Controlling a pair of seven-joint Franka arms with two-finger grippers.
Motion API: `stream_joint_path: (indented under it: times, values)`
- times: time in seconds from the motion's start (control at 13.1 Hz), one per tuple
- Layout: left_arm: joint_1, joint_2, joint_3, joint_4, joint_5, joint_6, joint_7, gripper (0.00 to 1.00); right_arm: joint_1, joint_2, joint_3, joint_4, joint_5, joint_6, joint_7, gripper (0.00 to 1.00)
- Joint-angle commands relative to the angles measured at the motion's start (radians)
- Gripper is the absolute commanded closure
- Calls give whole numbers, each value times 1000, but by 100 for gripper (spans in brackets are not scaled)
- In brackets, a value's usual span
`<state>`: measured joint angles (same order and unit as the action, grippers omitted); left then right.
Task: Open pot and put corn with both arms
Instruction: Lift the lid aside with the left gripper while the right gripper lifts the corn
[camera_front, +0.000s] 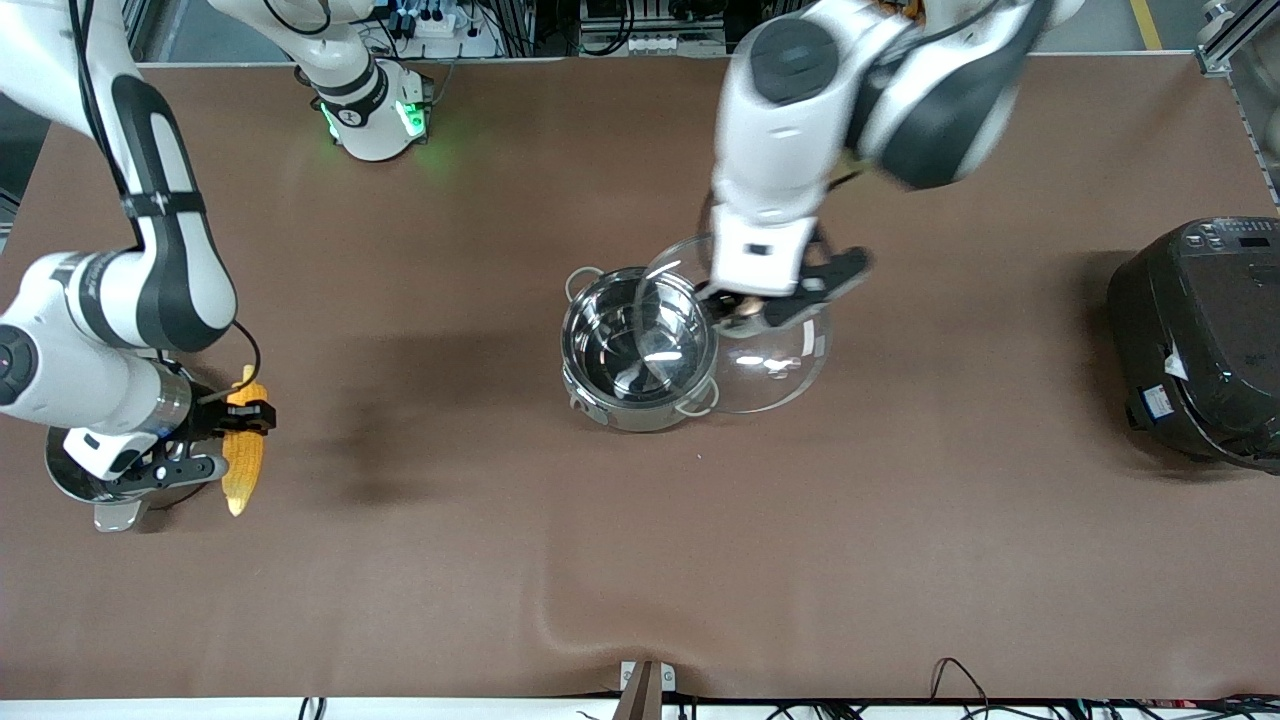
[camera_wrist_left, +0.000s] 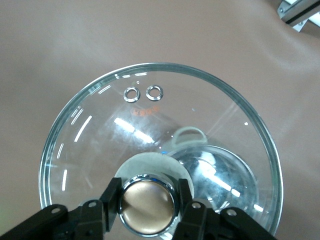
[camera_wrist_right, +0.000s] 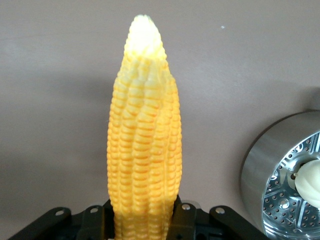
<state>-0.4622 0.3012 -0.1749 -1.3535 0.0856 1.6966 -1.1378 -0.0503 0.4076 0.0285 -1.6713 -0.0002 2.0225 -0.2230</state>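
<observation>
The steel pot (camera_front: 640, 350) stands open mid-table and looks empty. My left gripper (camera_front: 748, 312) is shut on the tan knob (camera_wrist_left: 148, 204) of the clear glass lid (camera_front: 775, 372). It holds the lid tilted, partly over the pot's rim on the side toward the left arm's end. Through the lid (camera_wrist_left: 150, 115) the pot (camera_wrist_left: 220, 175) shows below. My right gripper (camera_front: 228, 440) is shut on the yellow-orange corn (camera_front: 243, 470) and holds it well up over the table at the right arm's end. In the right wrist view the corn (camera_wrist_right: 145, 150) sticks out from between the fingers (camera_wrist_right: 182, 220).
A steel steamer basket (camera_front: 70, 480) sits under my right wrist, beside the corn; the right wrist view shows its wall (camera_wrist_right: 272, 165) and a white bun (camera_wrist_right: 310, 177) inside. A big black rice cooker (camera_front: 1200, 340) stands at the left arm's end.
</observation>
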Motion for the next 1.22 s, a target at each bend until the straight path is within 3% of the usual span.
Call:
stream_joint_path:
  times: [0.0, 0.15, 0.38, 0.54, 0.76, 0.99, 1.15]
  values:
    - [166, -125, -11, -44, -63, -115, 314, 100, 29, -46, 4, 7, 5, -42, -64, 100]
    - [296, -161, -11, -93, -75, -135, 535, 100, 65, -50, 16, 48, 5, -77, -79, 100]
    - [448, -152, -11, -211, -122, -67, 611, 100, 79, -62, 88, 97, 5, -97, -88, 100]
    - [479, -174, -11, -403, -130, 137, 618, 100, 81, -76, 174, 104, -1, -108, -96, 100]
    - [507, -188, -9, -608, -118, 363, 622, 100, 101, -78, 269, 105, -12, -111, -136, 100]
    - [563, -198, -11, -754, -115, 547, 726, 100, 240, -73, 272, 107, -29, -110, -176, 100]
    - [576, -209, -6, -869, -113, 702, 771, 100, 376, -20, 271, 140, -55, -104, -174, 100]
